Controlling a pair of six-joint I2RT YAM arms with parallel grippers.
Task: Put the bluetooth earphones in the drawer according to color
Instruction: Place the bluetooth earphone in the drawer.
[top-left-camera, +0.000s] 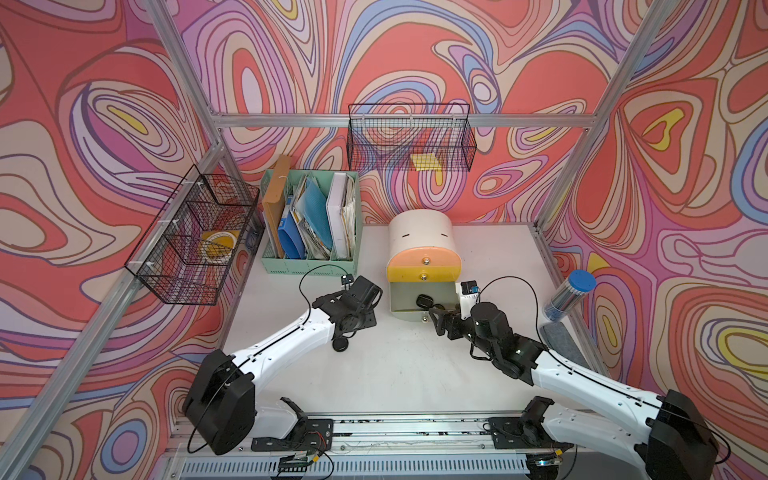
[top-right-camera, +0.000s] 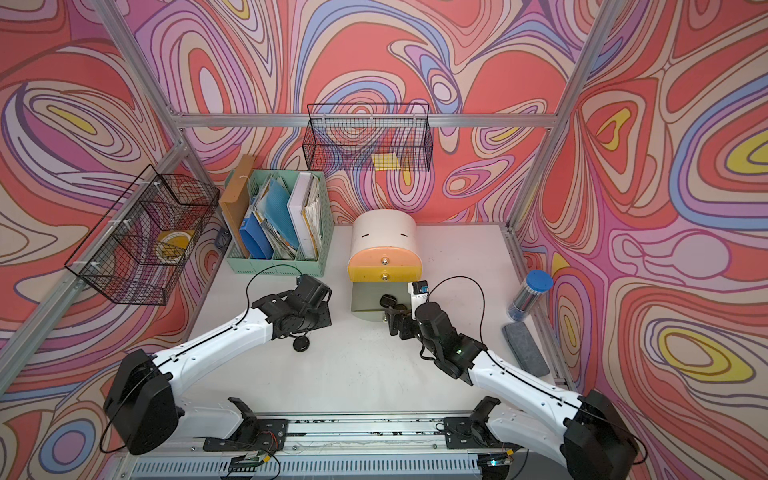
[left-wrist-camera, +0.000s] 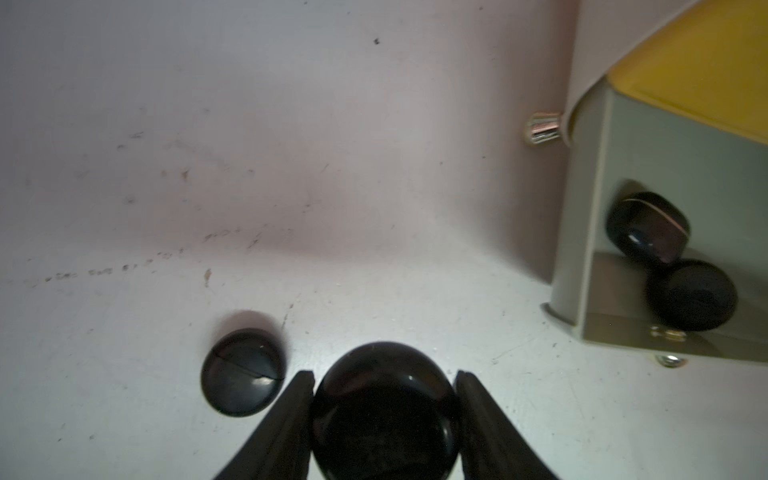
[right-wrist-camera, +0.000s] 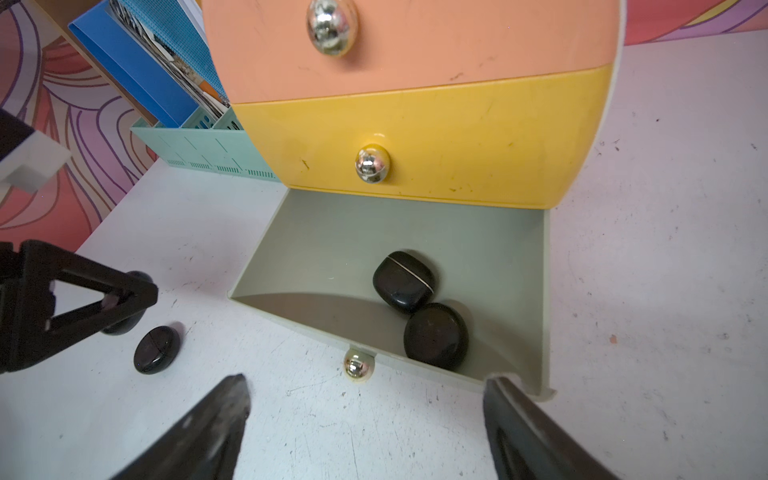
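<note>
Left tool (left-wrist-camera: 385, 376) clenched on black earphone case (left-wrist-camera: 384, 415) near open grey-green drawer (right-wrist-camera: 316, 232) holding two black cases (right-wrist-camera: 405, 286), right tool (right-wrist-camera: 365, 384) released, empty at drawer front; smooth round shell may slip in transfer
</note>
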